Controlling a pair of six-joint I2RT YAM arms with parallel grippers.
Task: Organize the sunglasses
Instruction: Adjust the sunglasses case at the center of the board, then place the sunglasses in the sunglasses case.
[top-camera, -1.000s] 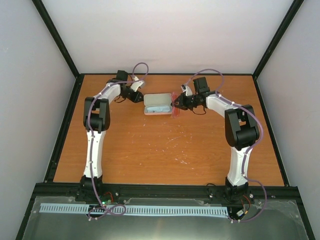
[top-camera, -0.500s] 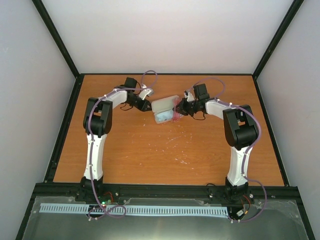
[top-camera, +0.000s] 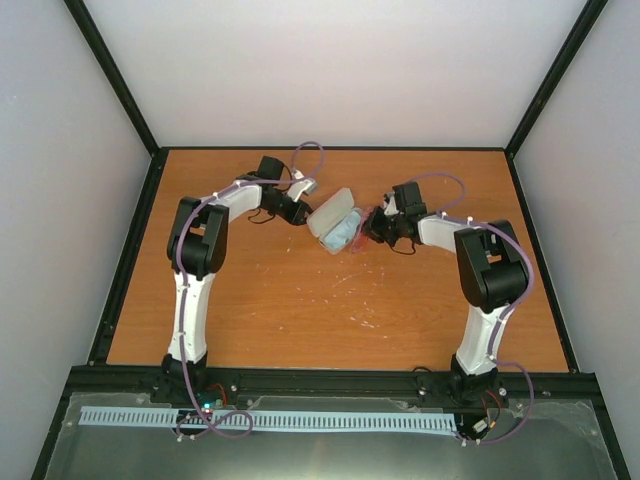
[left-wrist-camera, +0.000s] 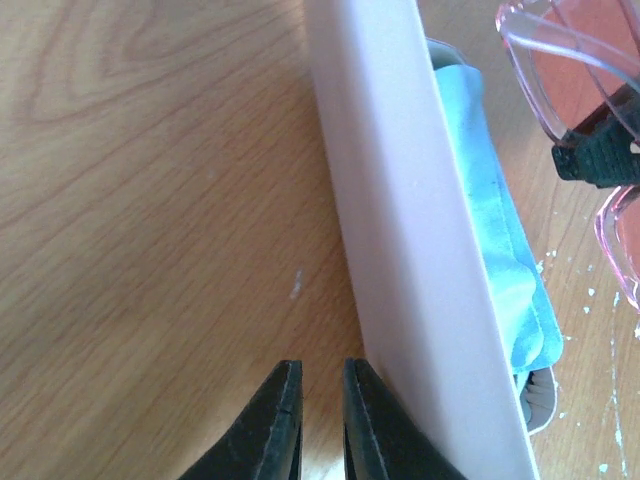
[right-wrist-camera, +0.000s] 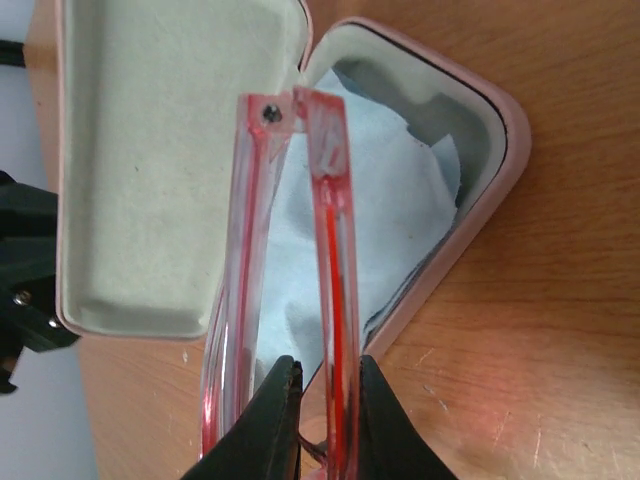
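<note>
Toward the back of the table (top-camera: 300, 300), the pink case (top-camera: 335, 220) is sitting open with its lid (left-wrist-camera: 400, 220) stood up on edge. The left gripper (left-wrist-camera: 318, 425) is parked right beside the lid's outer face, fingers pinched nearly together with nothing caught between them. Looks like the case is being braced there so it can't slide or flop shut, though actual contact can't be confirmed.

The sunglasses (right-wrist-camera: 338, 250) are folded and clamped by the frame in the right gripper (right-wrist-camera: 328, 420), held lengthwise just over the open case, not laid down yet. A blue cloth (right-wrist-camera: 400, 200) is spread in the bottom, presumably as padding for the lenses. Held folded and lined up with the long side, the sunglasses should go in cleanly. If they're tipped, the rim or lid could get snagged.
</note>
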